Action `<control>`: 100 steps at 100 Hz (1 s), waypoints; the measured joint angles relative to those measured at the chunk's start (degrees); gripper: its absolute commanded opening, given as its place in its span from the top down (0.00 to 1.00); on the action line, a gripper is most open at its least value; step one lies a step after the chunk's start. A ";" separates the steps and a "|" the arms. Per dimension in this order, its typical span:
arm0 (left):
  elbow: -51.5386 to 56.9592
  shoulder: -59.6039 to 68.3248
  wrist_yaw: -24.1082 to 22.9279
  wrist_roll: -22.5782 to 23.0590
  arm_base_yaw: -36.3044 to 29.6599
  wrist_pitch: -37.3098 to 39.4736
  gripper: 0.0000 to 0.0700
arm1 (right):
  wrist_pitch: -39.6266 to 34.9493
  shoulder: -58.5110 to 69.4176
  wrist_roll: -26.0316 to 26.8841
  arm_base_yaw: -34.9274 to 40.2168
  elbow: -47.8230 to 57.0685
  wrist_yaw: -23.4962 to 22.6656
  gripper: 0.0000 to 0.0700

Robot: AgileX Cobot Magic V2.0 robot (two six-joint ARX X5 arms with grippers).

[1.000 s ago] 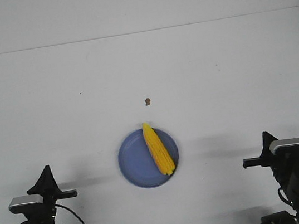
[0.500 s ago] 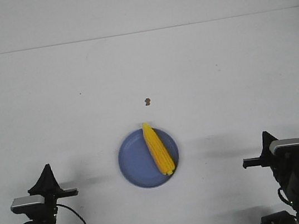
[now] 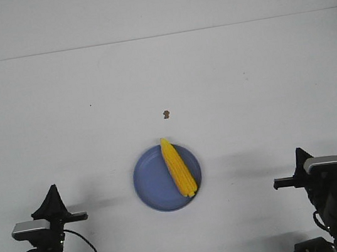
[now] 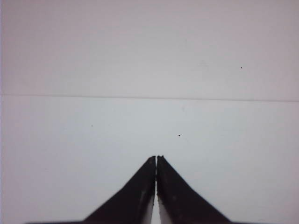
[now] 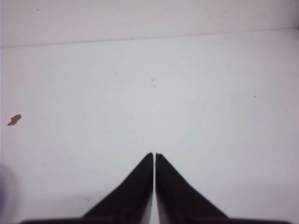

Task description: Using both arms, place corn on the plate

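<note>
I am looking forward over a plain white counter (image 3: 59,117). Near the middle of it sits a round blue plate (image 3: 152,188), and the yellow corn (image 3: 178,167) lies on the plate, across its right half. The corn's pointed tip reaches the far rim and its blunt end rests at the near right rim. Just beyond the plate, apart from it, there is a small brown mark (image 3: 166,114) on the counter.

My left fingers (image 3: 52,202) are at the near left corner, well apart from the plate, which lies off to their right and a little ahead. In the left wrist view the two black left fingers (image 4: 156,161) are pressed together with only a hairline seam between them, clenched on nothing. Ahead of their tips I see only bare white counter with a few tiny dark specks.

My right fingers (image 3: 300,160) are at the near right corner, also well apart from the plate, which lies off to their left and slightly ahead. In the right wrist view the right fingers (image 5: 154,157) are likewise clenched tip to tip, holding nothing. The brown mark (image 5: 14,120) shows far off to one side ahead of them.

Neither pair of fingers touches the corn or the plate.
</note>
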 measured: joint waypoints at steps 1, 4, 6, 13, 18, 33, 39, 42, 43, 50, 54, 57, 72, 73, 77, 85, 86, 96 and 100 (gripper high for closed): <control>0.00 0.00 0.00 0.00 0.00 0.00 0.98 | 0.00 0.00 0.00 0.00 0.00 -0.02 0.98; 0.00 0.00 0.00 0.00 0.00 0.00 0.98 | 0.00 0.00 0.00 0.00 0.00 0.00 0.98; 0.00 0.00 0.00 0.00 0.00 0.00 0.98 | 0.00 0.00 0.00 0.00 0.00 -0.02 0.98; 0.00 0.00 0.00 0.00 0.00 0.00 0.98 | 0.00 0.00 0.00 0.00 0.00 0.00 0.98; 0.00 0.00 0.00 0.00 0.00 0.00 0.98 | 0.00 0.00 0.00 0.00 0.00 0.00 0.98; 0.00 0.00 0.00 0.00 0.00 0.00 0.98 | 0.00 0.00 0.00 0.00 0.00 0.00 0.98; 0.00 0.00 0.00 0.00 0.00 0.00 0.98 | 0.00 0.00 0.00 0.00 0.00 0.00 0.98; 0.00 0.00 0.00 0.00 0.00 0.00 0.98 | 0.00 0.00 -0.04 0.00 0.00 0.09 0.98; 0.00 0.00 0.00 0.00 0.00 0.00 0.98 | 0.02 0.00 -0.07 0.00 0.00 0.24 0.98; 0.00 0.00 0.00 0.00 0.00 0.00 0.98 | 0.61 0.00 -0.50 -0.17 0.00 2.05 0.98; 0.00 0.00 0.00 0.00 0.00 0.00 0.98 | 1.44 0.00 -0.61 -0.35 0.00 3.13 0.98; 0.00 0.00 0.00 0.00 0.00 0.00 0.98 | 2.25 0.00 -0.66 -0.39 -0.02 3.78 0.98; 0.00 0.00 0.00 0.00 0.00 0.00 0.98 | 8.94 -1.75 -1.44 -1.09 -2.01 4.24 0.98; 0.00 0.00 0.00 0.00 0.00 0.00 0.98 | 9.49 -1.95 -1.62 -1.11 -2.25 4.24 0.98; 0.00 0.00 0.00 0.00 0.00 0.00 0.98 | 11.50 -2.78 -2.25 -1.14 -3.21 4.20 0.98; 0.00 0.00 0.00 0.00 0.00 0.00 0.98 | 15.58 -4.31 -3.32 -1.44 -5.46 4.13 0.98; 0.00 0.00 0.00 0.00 0.00 0.00 0.98 | 15.96 -4.52 -3.52 -1.44 -5.77 4.13 0.98; 0.00 0.00 0.00 0.00 0.00 0.00 0.98 | 18.40 -7.02 -4.63 -1.62 -8.96 4.04 0.98; 0.00 0.00 0.00 0.00 0.00 0.00 0.98 | 19.17 -8.15 -5.03 -1.97 -10.32 4.02 0.98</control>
